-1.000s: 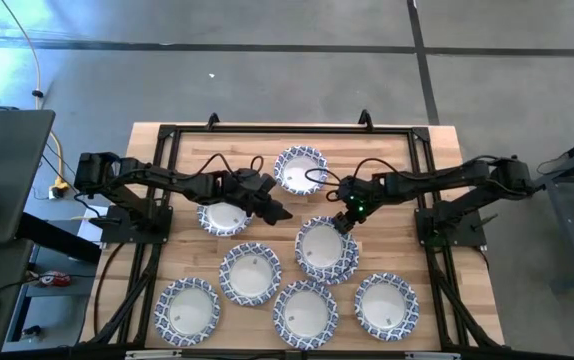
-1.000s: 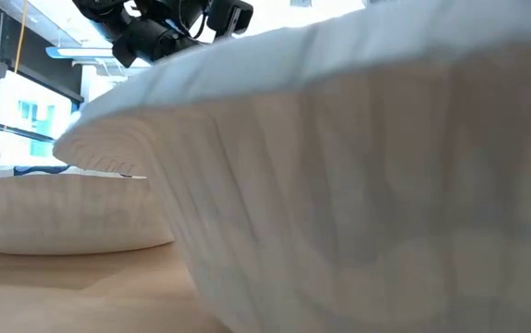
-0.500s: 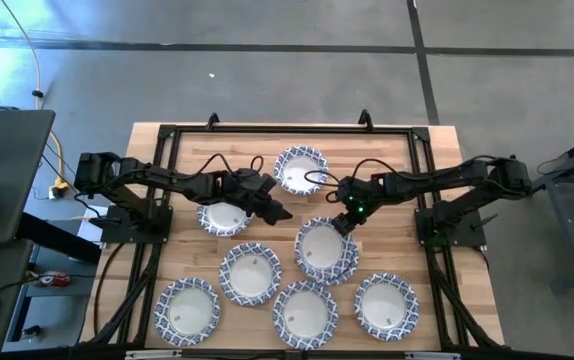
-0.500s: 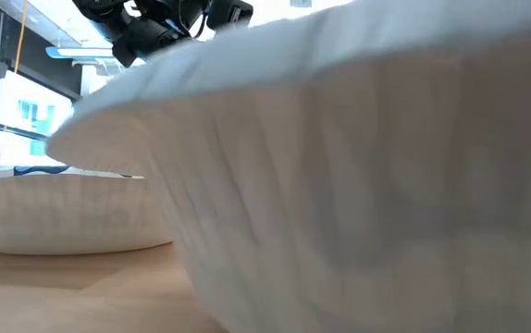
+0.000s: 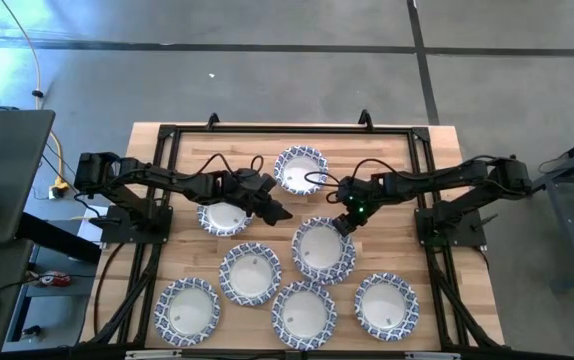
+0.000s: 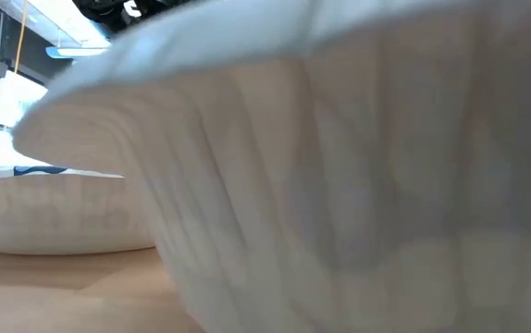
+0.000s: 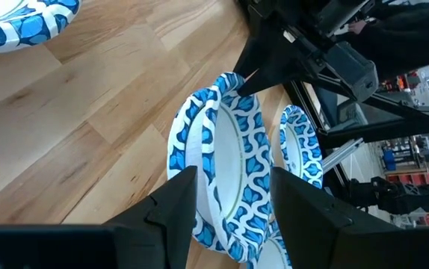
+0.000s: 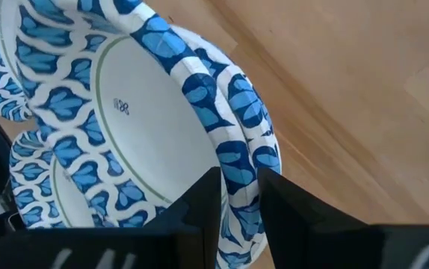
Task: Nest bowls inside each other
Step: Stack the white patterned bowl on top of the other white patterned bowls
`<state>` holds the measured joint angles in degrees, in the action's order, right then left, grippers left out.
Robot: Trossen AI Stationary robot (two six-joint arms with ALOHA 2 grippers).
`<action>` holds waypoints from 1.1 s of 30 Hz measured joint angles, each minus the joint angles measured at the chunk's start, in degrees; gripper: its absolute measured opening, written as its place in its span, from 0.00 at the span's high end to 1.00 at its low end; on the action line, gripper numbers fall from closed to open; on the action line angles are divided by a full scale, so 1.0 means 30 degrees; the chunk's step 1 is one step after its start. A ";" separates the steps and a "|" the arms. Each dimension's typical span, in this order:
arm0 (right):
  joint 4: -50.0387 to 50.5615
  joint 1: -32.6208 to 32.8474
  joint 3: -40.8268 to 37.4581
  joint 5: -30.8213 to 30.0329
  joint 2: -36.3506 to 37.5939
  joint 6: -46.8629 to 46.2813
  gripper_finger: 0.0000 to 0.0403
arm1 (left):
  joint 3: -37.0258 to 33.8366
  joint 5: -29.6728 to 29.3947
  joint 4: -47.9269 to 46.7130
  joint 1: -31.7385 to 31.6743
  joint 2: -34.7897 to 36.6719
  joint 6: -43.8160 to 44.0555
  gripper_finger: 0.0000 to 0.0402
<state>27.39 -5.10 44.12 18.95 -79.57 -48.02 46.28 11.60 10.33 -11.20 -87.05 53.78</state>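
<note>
Right wrist view: right gripper pinching nested bowls' rims mid-bench; left gripper empty, half-open; shallow pinch may slip.

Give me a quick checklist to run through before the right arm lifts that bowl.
1. Right gripper on the rim of the top bowl: ok, fingers straddle the rim in the right wrist view.
2. Only one bowl pinched: cannot tell, a second bowl's rim sits right beside it.
3. Left gripper out of the way: ok, it hangs beside, open.
4. Neighbouring bowl apart from the stack: no, the rims touch.
5. Grip firm enough: cannot tell.
</note>
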 joint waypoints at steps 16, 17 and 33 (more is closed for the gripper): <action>0.0875 -0.0022 0.0007 0.1209 0.0301 -0.0808 0.81 | 0.0000 -0.0002 0.0000 -0.0007 0.0000 -0.0489 0.61; 0.0783 -0.0015 0.0008 0.1368 0.0351 -0.0842 0.81 | 0.0000 0.0004 -0.0001 -0.0001 0.0000 -0.0503 0.61; 0.1820 -0.0029 0.0765 0.0880 0.0481 -0.0637 0.80 | 0.0000 -0.0025 0.0066 -0.0007 0.0000 -0.0641 0.61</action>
<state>32.85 -5.19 46.41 21.59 -78.13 -49.93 46.28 11.53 10.52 -11.22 -87.05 51.86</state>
